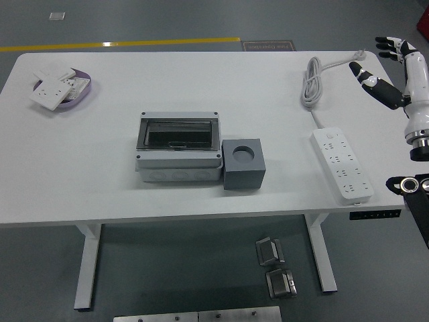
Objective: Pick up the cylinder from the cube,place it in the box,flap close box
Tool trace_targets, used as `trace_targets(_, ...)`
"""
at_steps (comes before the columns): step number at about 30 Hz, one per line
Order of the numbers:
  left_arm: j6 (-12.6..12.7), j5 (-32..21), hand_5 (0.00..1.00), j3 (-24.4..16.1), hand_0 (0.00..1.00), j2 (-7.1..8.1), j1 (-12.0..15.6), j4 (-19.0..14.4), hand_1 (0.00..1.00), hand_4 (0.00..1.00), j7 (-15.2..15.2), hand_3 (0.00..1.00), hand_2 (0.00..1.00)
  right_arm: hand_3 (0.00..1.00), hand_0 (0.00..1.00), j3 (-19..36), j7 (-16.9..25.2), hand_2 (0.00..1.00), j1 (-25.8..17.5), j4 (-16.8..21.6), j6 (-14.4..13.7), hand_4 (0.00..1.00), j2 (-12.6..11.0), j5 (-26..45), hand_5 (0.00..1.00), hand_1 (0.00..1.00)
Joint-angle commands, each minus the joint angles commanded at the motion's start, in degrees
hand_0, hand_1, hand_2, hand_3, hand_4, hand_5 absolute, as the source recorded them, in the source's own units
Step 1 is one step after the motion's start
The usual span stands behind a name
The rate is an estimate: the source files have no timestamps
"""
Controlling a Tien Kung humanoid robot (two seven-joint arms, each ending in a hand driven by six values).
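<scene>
A dark grey cube (243, 164) with a round hole in its top sits at mid-table, touching the right side of a grey box (178, 149). The box has a dark transparent flap lid lying shut over its top. No cylinder shows; the cube's hole looks empty. My right hand (389, 67) hovers at the table's far right edge, fingers spread and holding nothing, far from the cube and box. My left arm is out of view.
A white power strip (342, 164) lies right of the cube, its coiled cord (313, 82) behind it. A purple tray (62, 89) of white socket plates sits at the far left. Metal parts (273, 265) lie on the floor under the table.
</scene>
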Motion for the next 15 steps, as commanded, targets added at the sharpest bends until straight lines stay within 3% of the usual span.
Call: trace_targets(15, -0.2, 2.1, 0.002, -2.0, 0.585, 0.34, 0.0, 0.0, 0.589, 0.502, 0.6, 0.547, 0.526, 0.725, 0.813, 1.9, -1.1, 0.730, -0.6, 0.4, 0.2, 0.924, 0.1, -3.9, 0.523, 0.726)
